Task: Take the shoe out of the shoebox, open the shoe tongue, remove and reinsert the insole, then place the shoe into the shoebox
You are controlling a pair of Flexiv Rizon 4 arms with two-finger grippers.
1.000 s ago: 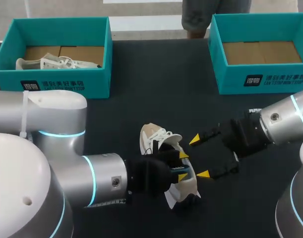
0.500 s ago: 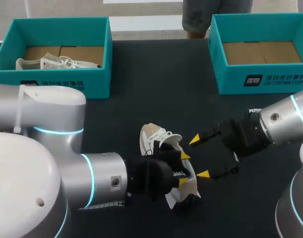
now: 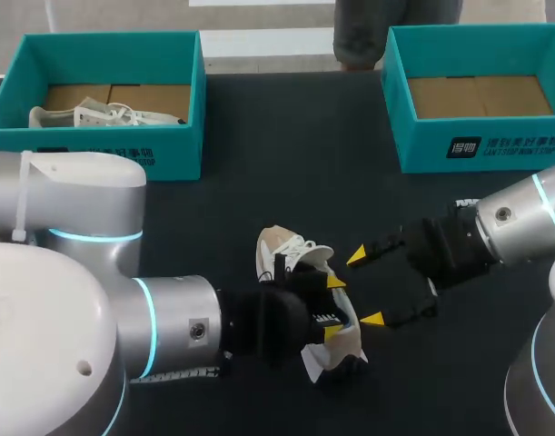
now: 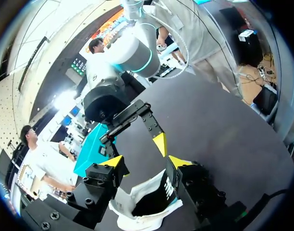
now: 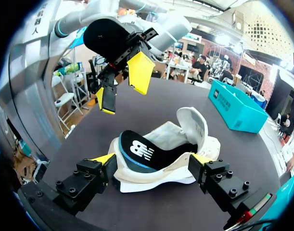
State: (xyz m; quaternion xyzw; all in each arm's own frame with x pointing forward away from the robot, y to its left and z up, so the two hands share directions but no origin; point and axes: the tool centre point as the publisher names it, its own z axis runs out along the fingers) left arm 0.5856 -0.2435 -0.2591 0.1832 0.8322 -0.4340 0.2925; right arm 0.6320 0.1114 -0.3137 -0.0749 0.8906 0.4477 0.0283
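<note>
Right wrist view: sneaker (image 5: pixel 156 179) on table (image 5: pixel 161 96), insole (image 5: pixel 137 154) curling out at heel, flanked by spread fingers of right gripper (image 5: pixel 151 158); left gripper (image 5: pixel 122 86) aloft beyond, fingers apart. Head view: left gripper masks sneaker's middle; second sneaker (image 3: pixel 95 116) in teal shoebox (image 3: pixel 123 153).

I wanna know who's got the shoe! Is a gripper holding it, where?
Nobody. The shoe lies on the table; left gripper and right gripper are open.

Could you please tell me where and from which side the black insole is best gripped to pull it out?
Pinch the heel end of the black insole, coming from above the heel. That end appears to stand above the collar of the shoe, and the tongue is folded back toward the toe, so the jaws could likely close across the thin edge without catching the upper.
</note>
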